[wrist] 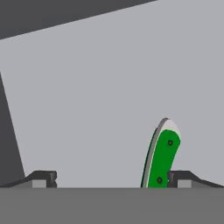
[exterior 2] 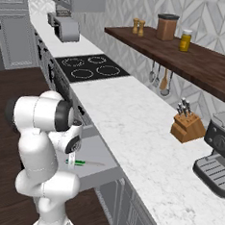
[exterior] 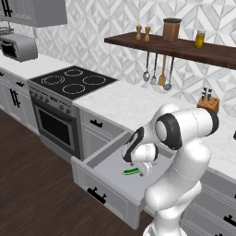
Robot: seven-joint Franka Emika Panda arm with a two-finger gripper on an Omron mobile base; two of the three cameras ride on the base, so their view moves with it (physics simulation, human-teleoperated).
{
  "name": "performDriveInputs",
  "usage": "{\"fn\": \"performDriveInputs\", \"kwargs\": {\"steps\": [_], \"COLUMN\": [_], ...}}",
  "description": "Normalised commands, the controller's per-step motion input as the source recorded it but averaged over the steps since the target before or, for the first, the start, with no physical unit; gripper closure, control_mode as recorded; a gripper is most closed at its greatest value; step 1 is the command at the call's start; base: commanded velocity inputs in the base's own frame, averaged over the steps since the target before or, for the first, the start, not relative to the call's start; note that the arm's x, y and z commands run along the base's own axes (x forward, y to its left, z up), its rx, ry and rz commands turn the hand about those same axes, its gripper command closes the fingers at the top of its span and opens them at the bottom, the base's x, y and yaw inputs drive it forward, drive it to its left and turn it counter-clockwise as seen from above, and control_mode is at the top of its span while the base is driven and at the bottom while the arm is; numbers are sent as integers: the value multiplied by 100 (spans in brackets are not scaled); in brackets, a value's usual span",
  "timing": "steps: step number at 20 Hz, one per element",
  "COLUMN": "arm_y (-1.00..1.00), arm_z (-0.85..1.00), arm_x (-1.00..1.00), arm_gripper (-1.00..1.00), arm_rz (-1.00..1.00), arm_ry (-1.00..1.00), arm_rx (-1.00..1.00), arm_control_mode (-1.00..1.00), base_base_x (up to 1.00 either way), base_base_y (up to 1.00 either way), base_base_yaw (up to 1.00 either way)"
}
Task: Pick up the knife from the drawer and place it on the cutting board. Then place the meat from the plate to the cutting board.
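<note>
Grey drawer (exterior: 99, 177) floor bare around knife (wrist: 162, 155); fingers (wrist: 43, 178) spread.

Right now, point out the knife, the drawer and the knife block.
knife (wrist: 162, 159): hand view, on its green handle.
drawer (exterior: 107, 161): left base view, on its bare grey floor.
knife block (exterior 2: 186, 128): right base view, on its wooden side.

The knife (exterior: 131, 172) lies in the open drawer (exterior: 99, 179), under the spread pincer (wrist: 111, 178).
</note>
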Motion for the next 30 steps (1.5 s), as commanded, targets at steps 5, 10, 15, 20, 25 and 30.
{"fn": "performDriveInputs", "kwargs": {"steps": [5,10,15,20,25,30], "arm_y": [0,3,14,16,0,10], "arm_z": [-22,-28,-29,-37,-29,-28], "arm_x": [28,34,13,0,0,0], "arm_gripper": [-100,-100,-100,-100,-100,100], "arm_rz": [0,0,0,0,0,0], "arm_ry": [7,8,2,0,0,0], "arm_rx": [0,0,0,0,0,0], "arm_control_mode": [-100,-100,-100,-100,-100,-100], "base_base_x": [0,0,0,0,0,0], "base_base_y": [0,0,0,0,0,0], "base_base_yaw": [0,0,0,0,0,0]}}
